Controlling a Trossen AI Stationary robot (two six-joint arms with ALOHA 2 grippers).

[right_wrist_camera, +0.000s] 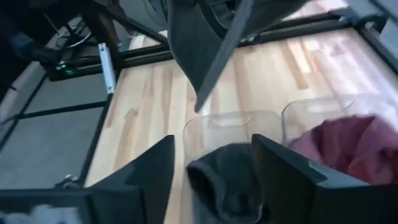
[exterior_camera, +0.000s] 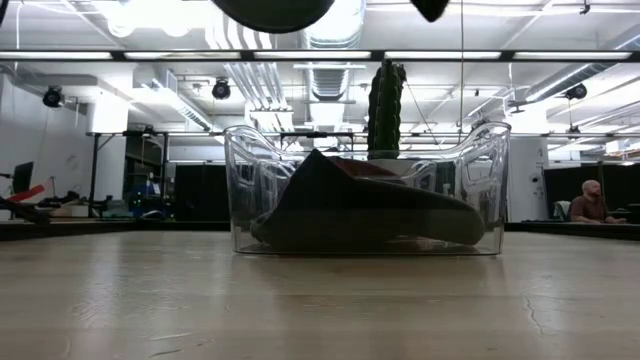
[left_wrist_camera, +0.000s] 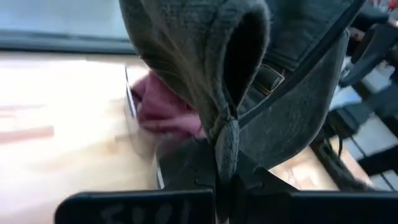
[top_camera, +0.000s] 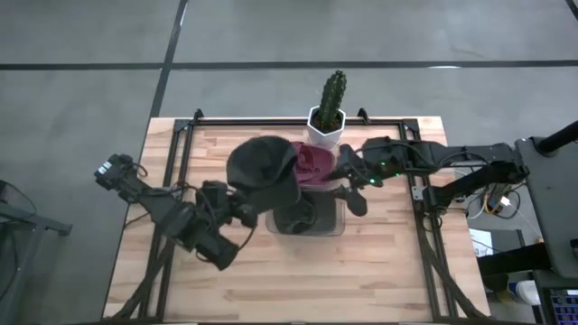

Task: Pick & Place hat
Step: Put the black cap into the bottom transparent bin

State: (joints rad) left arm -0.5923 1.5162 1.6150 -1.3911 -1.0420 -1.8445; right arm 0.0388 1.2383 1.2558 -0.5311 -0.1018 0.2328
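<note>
1. Bare wooden table (exterior_camera: 300, 300) fills the foreground; we see a clear bin (exterior_camera: 368, 190) on it, holding a dark hat (exterior_camera: 360, 215).
2. Our left jaws (top_camera: 242, 212) are clamped on a dark grey hat (top_camera: 264, 170), lifted above the bin.
3. Our right jaws (top_camera: 352, 185) stand apart above the bin's far side, over a maroon hat (top_camera: 313, 162).
4. A potted cactus (top_camera: 329, 108) stands behind the bin.
</note>
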